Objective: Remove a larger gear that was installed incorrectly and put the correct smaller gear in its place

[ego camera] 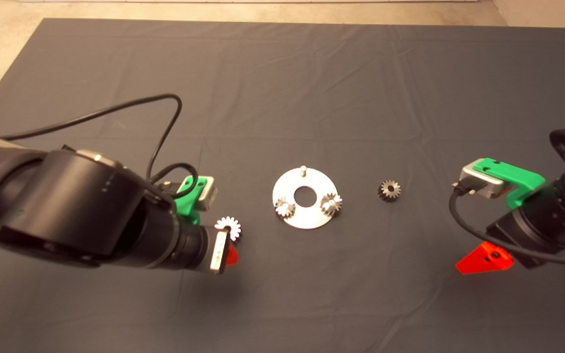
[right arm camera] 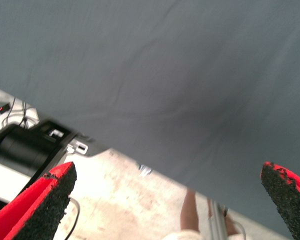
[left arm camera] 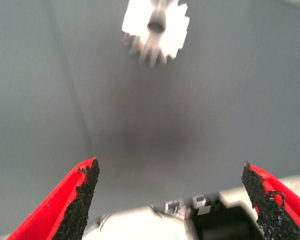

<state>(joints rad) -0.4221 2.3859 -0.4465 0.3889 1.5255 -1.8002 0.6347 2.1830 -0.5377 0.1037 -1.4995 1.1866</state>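
One larger gear [ego camera: 228,228]: bright silver-white toothed metal wheel, round centre hole, flat on mat, at plate's 9 o'clock.
Left gripper [left arm camera: 171,200]: fingers spread, empty.
Right gripper [right arm camera: 167,200]: fingers spread, empty.

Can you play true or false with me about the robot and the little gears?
1. The big shiny larger gear is lying on the mat next to the left gripper. True.

2. The left gripper is squeezing the larger gear. False: its fingers are spread wide open, and the gear lies apart from them.

3. The round metal plate has two small shiny gears on it and one bare pin. True.

4. The smaller gear is already on the plate. False: it sits on the mat between the plate and the right gripper.

5. The right gripper is holding something. False: its fingers are open with nothing between them.
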